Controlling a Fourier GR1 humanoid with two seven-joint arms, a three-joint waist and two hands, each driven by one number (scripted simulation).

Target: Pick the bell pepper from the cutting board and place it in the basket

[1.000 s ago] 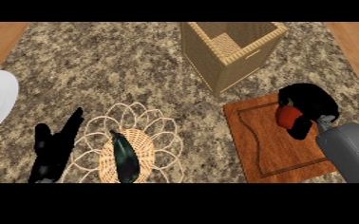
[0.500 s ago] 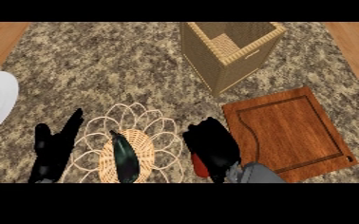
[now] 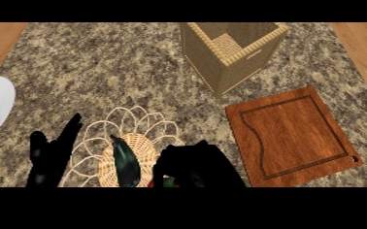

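Kitchen setting, shown by speckled granite counter (image 3: 108,68) edged in wood, with wooden cutting board (image 3: 290,133), tall wicker box (image 3: 229,53) and flat woven basket (image 3: 136,150).

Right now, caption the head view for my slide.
Right hand holds the red bell pepper over the woven wicker basket; the wooden cutting board lies bare.

Both hands are matte black all over, with no markings, screws or cables showing on them. The left hand (image 3: 49,157) has slim, tapering fingers with rounded tips, faintly glossy along their edges. The right hand (image 3: 197,167) shows as a broad, dark, rounded mass with blunt knuckle-like bumps along its top
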